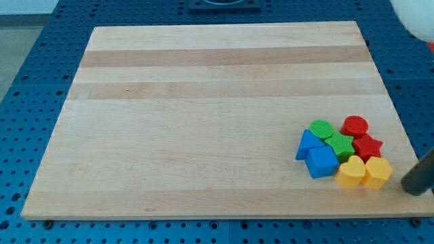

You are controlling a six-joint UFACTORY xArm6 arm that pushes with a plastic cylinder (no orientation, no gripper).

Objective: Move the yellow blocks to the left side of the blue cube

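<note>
All the blocks sit in one tight cluster at the view's bottom right of the wooden board. The blue cube lies at the cluster's lower left, with a blue triangular block touching it above left. A yellow heart-shaped block touches the cube's right side. A yellow hexagonal block sits just right of the heart. My tip is at the board's right edge, a little right of and below the yellow hexagon, apart from it.
A green cylinder and a green star sit above the blue cube. A red cylinder and a red star sit above the yellow blocks. A blue pegboard table surrounds the board.
</note>
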